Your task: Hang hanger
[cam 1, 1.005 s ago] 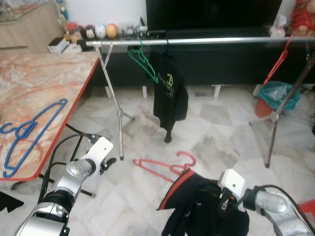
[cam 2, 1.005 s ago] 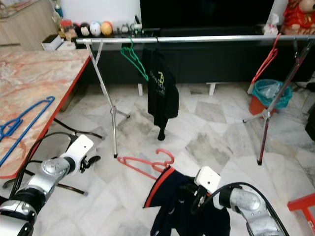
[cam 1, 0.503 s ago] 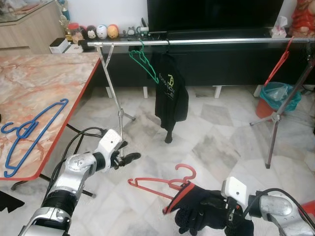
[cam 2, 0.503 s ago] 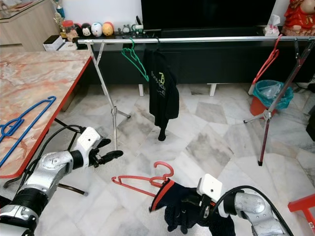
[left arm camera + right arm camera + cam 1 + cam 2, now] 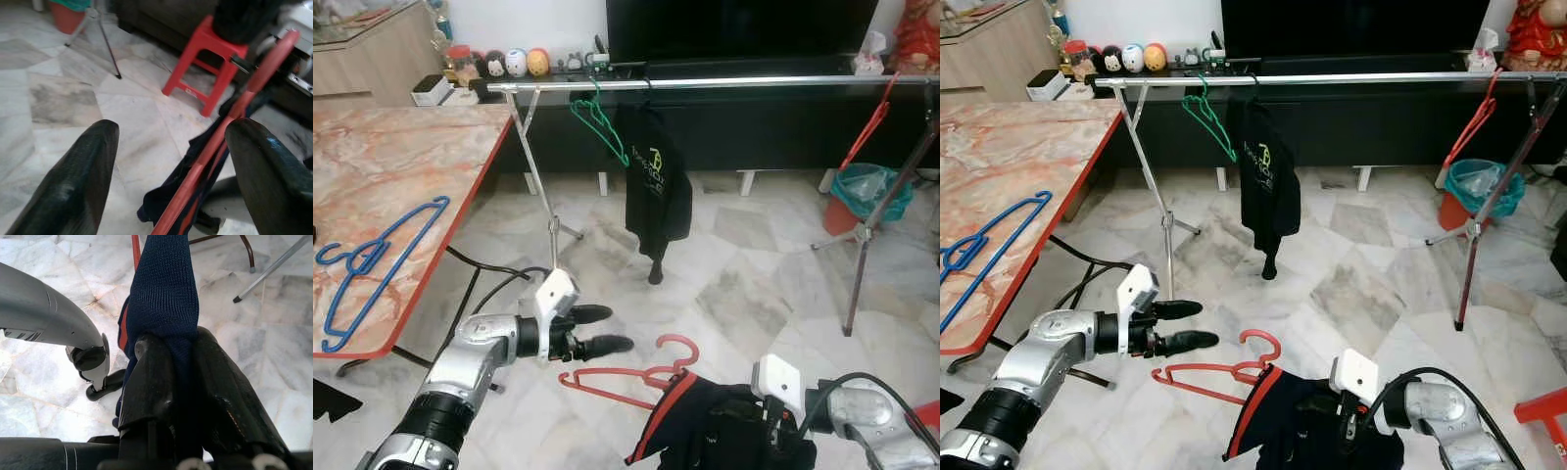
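Hovering wide open just above the red hanger (image 5: 626, 377), the left gripper (image 5: 607, 329) reaches toward it; the right gripper (image 5: 181, 382) pinches the dark garment (image 5: 715, 431) draped on that hanger.

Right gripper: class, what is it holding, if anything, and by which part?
The right gripper is shut on the dark navy garment, pinching a bunched fold of its fabric. The red hanger still sits in that garment. The left gripper is open, holding nothing.

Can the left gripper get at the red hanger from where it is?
Probably yes. The left gripper is open just above the red hanger, whose bar runs between its fingers in the wrist view; nothing lies between them.
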Tool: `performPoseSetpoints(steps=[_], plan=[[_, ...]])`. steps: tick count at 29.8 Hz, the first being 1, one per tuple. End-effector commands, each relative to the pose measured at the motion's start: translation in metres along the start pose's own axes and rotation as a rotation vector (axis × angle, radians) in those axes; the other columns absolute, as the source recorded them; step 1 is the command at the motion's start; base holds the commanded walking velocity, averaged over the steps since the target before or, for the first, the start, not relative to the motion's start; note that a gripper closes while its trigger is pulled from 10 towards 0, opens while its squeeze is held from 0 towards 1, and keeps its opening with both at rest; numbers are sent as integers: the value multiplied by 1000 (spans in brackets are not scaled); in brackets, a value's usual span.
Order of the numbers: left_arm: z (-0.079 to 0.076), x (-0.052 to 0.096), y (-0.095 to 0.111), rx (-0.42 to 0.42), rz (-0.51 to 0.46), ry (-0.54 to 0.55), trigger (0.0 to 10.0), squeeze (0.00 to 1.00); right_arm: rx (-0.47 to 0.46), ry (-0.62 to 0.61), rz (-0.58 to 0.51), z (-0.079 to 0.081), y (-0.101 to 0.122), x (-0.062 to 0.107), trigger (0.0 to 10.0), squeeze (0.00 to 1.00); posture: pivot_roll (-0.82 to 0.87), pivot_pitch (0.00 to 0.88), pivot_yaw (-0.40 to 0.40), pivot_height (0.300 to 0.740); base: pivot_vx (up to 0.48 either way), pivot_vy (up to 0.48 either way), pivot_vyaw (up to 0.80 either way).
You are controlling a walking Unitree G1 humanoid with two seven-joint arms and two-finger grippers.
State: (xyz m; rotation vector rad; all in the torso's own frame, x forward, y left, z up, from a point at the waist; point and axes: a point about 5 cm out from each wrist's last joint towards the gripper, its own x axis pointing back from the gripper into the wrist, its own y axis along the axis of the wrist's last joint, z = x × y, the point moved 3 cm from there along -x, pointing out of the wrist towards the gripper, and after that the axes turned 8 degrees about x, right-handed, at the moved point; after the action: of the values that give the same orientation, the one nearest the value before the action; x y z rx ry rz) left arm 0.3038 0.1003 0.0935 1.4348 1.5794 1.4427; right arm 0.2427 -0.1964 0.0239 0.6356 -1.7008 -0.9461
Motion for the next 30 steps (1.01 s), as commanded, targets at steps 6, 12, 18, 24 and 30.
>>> performPoseSetpoints(steps=[6, 12, 18, 24, 30], plan=[[-11, -11, -3, -44, 60, -54, 10000, 1000, 88, 2, -68, -11, 28, -4, 10000, 0, -63, 0, 47, 740, 0, 0, 0], [-13, -21, -3, -95, 97, -56, 10000, 0, 117, 7, -89, -15, 37, -7, 10000, 0, -62, 0, 51, 740, 0, 0, 0], [-16, -26, 2, -108, 86, -72, 10000, 0, 133, 22, -102, -15, 44, -9, 10000, 0, -63, 0, 48, 740, 0, 0, 0], [-20, -29, 0, -108, 94, -87, 9961, 0, 138, 28, -106, -15, 46, -9, 10000, 0, -63, 0, 46, 740, 0, 0, 0], [-21, -29, -2, -112, 110, -96, 0, 0, 140, 31, -105, -15, 47, -8, 10000, 0, -63, 0, 45, 740, 0, 0, 0]])
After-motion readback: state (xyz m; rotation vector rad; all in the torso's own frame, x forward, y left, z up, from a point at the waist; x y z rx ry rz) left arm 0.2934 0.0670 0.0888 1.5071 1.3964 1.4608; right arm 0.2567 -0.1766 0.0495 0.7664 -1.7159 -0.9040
